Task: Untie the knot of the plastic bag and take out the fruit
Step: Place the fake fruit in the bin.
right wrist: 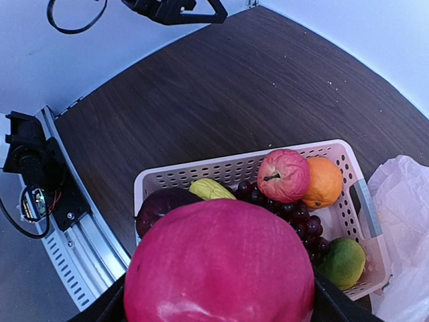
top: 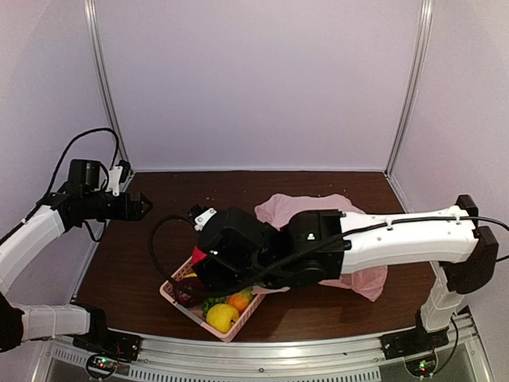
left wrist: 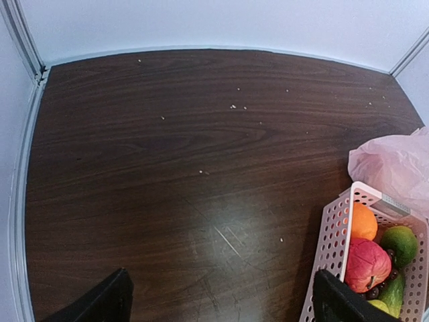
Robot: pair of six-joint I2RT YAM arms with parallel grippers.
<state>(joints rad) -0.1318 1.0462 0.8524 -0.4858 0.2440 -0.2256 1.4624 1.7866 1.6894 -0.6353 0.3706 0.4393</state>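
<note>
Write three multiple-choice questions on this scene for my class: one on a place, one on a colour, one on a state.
1. Where does the plastic bag lie?
A) beside the basket
B) inside it
C) over the left arm

2. What colour is the fruit held by the right end effector?
A) green
B) yellow
C) red

3. How is the left end effector?
A) shut on the bag
B) open and empty
C) shut on an orange

Answers:
1 A: it lies crumpled outside the basket's end wall.
2 C: red skin fills the right wrist view.
3 B: the left wrist view shows a wide gap with nothing in it.
</note>
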